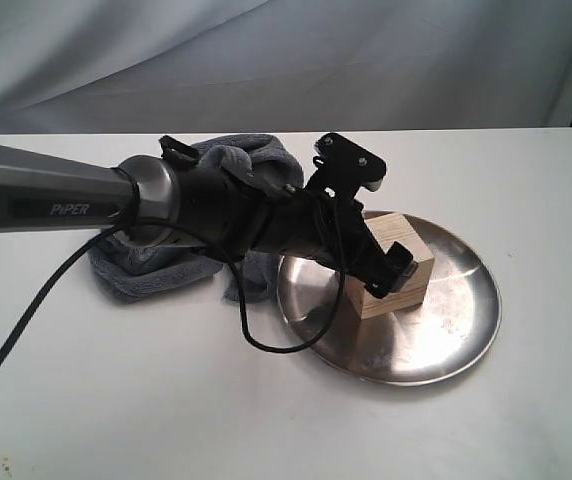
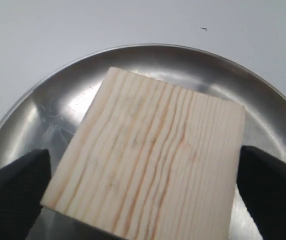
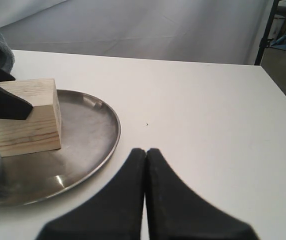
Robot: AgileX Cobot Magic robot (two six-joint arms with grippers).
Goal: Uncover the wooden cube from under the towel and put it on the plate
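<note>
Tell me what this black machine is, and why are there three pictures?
It is a robot with two arms, and each arm ends in two fingers for grabbing. One picture is taken from a camera looking at the whole table. The other two come from little cameras on the wrists, so they look along the fingers.

On the white table there is a shiny metal plate, and a wooden cube stands on it. To the left of the plate lies a crumpled grey towel.

The left gripper reaches over the plate. Its fingers sit on either side of the cube, spread apart with a small gap showing, so the cube rests on the plate by itself. The right gripper waits beside the plate with its fingers pressed together, holding nothing.
</note>
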